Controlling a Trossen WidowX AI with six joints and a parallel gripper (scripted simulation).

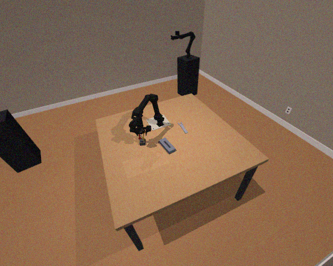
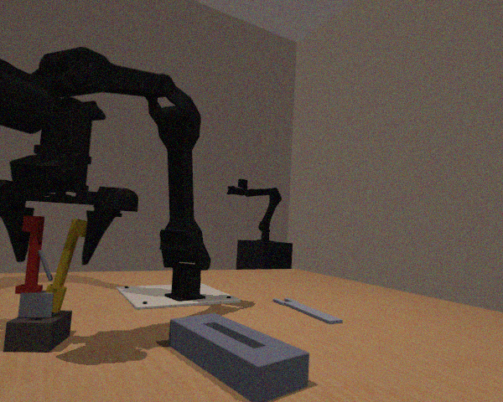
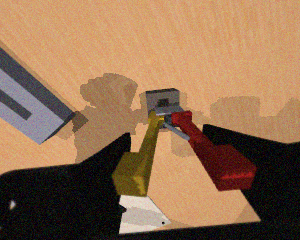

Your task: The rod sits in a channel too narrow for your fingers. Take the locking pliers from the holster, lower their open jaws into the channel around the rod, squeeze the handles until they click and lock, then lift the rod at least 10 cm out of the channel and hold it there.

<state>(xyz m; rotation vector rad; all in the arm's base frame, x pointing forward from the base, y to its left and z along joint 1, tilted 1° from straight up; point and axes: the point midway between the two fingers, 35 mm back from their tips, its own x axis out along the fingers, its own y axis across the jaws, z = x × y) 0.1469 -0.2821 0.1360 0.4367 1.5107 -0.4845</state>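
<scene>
I can't make out any rod in the dark slot of the grey block [image 1: 170, 149] [image 2: 282, 361] [image 3: 50, 125]. The locking pliers [image 1: 140, 136] [image 2: 33, 260] [image 3: 222, 167], one handle red, the other yellow, stand jaws-down in their dark holster [image 2: 26, 335] [image 3: 149, 102], handles spread. The gripper [image 1: 142, 133] [image 2: 52, 261] [image 3: 166, 132] is wide open around them, gripping nothing. Beneath lies a wooden table [image 1: 195, 163] [image 2: 395, 346]; drab walls surround it.

You have one table [image 1: 183, 160] [image 2: 373, 354] before you — on it, one pair of locking pliers [image 2: 34, 264] [image 3: 205, 150] with two handles, one holster [image 1: 142, 143] [image 2: 28, 337] [image 3: 152, 102], one channel block [image 1: 170, 149] [image 2: 282, 373] [image 3: 40, 131], and one wrench [image 1: 182, 127] [image 2: 312, 312]. You also have two robot arms [image 1: 151, 98] [image 2: 180, 186] in view — and one wall outlet [image 1: 288, 110].
</scene>
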